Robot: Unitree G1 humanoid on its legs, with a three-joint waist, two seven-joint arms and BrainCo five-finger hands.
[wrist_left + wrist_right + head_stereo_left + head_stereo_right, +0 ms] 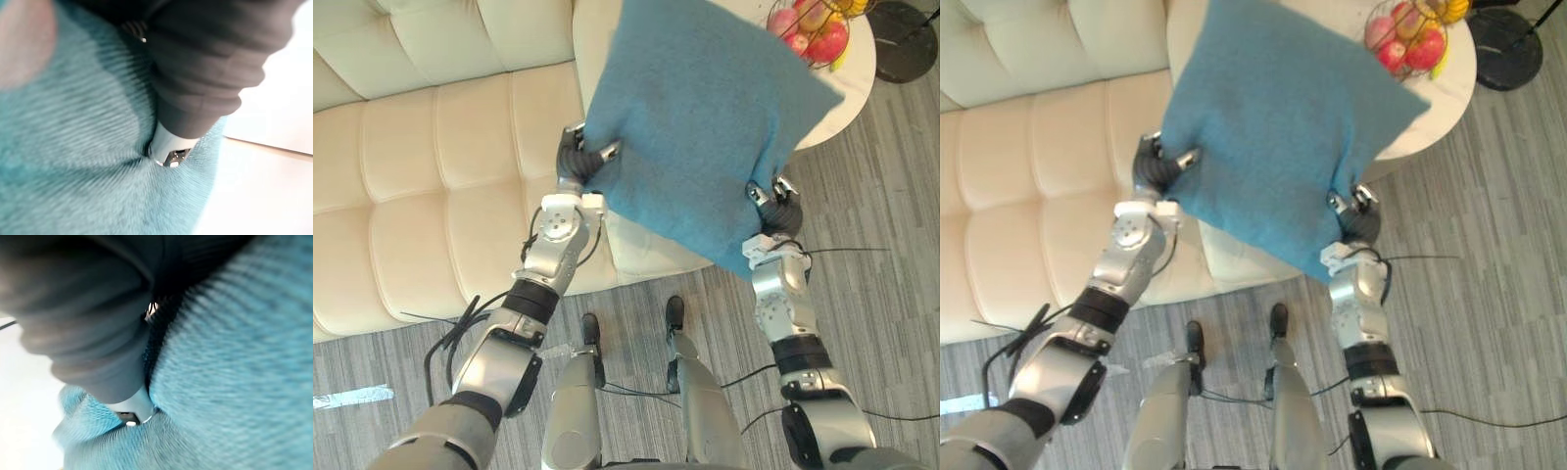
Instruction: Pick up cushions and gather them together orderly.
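Observation:
A large blue cushion is held up in the air over the cream sofa's right end, tilted like a diamond. My left hand grips its left corner with fingers curled into the cloth. My right hand pinches its lower right edge. In the left wrist view the cushion's ribbed cloth is bunched round a finger. The right wrist view likewise has the cloth pressed against a finger of that hand.
A round white table stands at the back right with a wire basket of fruit on it. Grey striped carpet covers the floor to the right and in front of the sofa.

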